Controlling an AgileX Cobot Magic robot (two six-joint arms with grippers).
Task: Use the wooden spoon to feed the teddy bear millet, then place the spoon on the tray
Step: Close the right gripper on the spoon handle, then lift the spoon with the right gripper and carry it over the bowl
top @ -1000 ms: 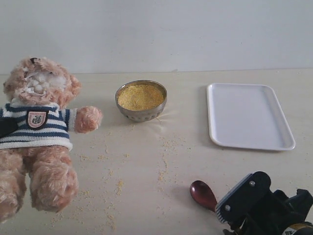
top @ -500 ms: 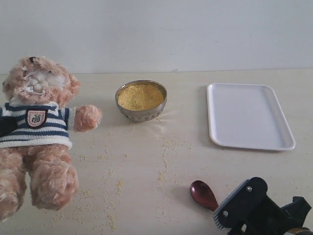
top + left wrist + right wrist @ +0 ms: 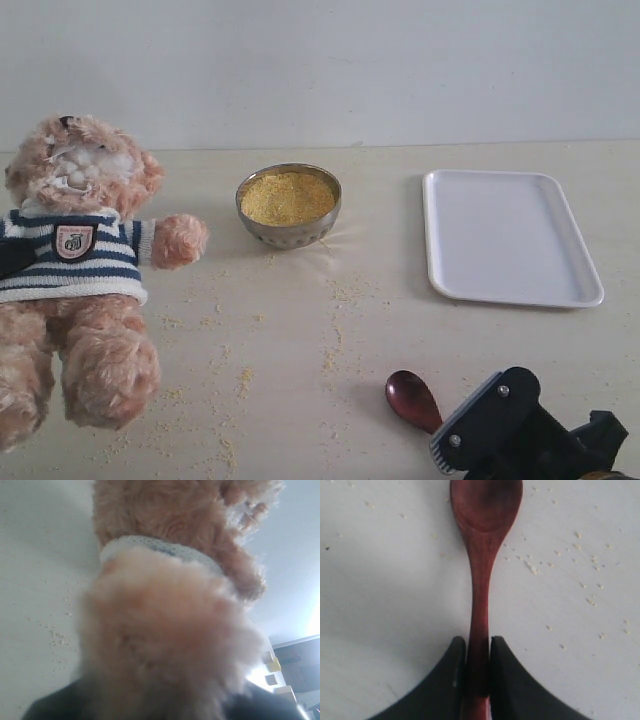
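Observation:
The teddy bear [image 3: 75,250] sits upright at the left. Its fur fills the left wrist view [image 3: 170,630] and hides most of my left gripper [image 3: 165,705], whose dark jaws press into the plush from both sides. The millet [image 3: 287,197] is heaped in a steel bowl [image 3: 290,234] at the middle back. Flat on the table near the front edge lies the wooden spoon [image 3: 412,398], bowl end towards the middle. My right gripper [image 3: 442,442] is shut on its thin handle [image 3: 479,630], one black finger on each side. At the back right is the white tray [image 3: 510,237], with nothing on it.
Loose millet grains [image 3: 335,330] are scattered over the pale tabletop between the bear, the bowl and the spoon. A plain wall runs behind the table.
My right gripper has sunk lower and its jaws have closed from wide open onto the spoon handle. The spoon has shifted slightly. The bear, the bowl and the tray have not moved.

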